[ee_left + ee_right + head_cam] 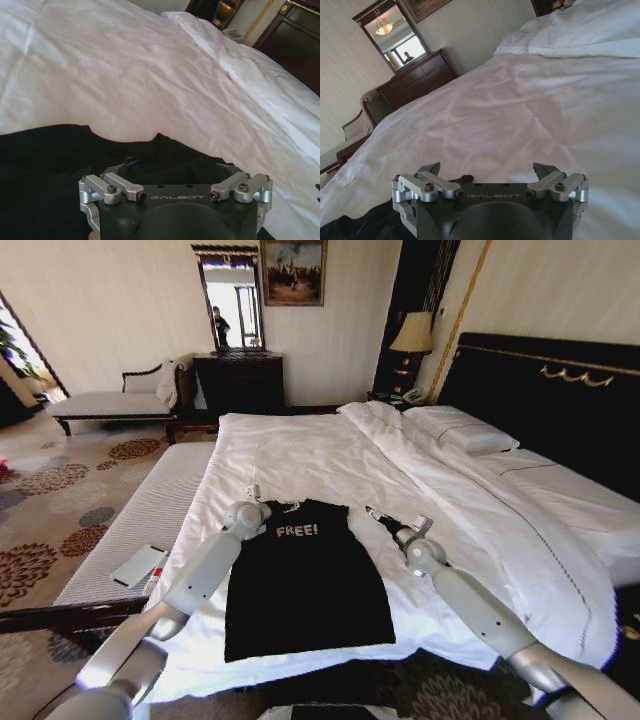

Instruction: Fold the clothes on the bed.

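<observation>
Black T-shirt (305, 580) with white "FREE!" letters lies flat on the big white bed (300, 455), near the foot end, close to the robot. Its bottom edge is nearest the robot and its neck points toward the far side of the bed. The shirt looks narrow, with no sleeves sticking out at the sides.

Both arms reach out over the bed. The left gripper (252, 497) is at the neckline of the shirt, past the left shoulder. In the left wrist view its fingers (125, 167) are spread apart just above the black cloth, with nothing between them. The right gripper (385, 520) is just to the right of the shirt's top right corner, over the white sheet. Its fingers (431, 169) are spread apart too and hold nothing.

A long striped bench (140, 520) sits beside the bed on the left, with a phone (138, 566) on it.

Farther away, a folded white duvet (470, 500) runs across the bed, and pillows (460, 428) rest by the dark headboard (560, 390)
</observation>
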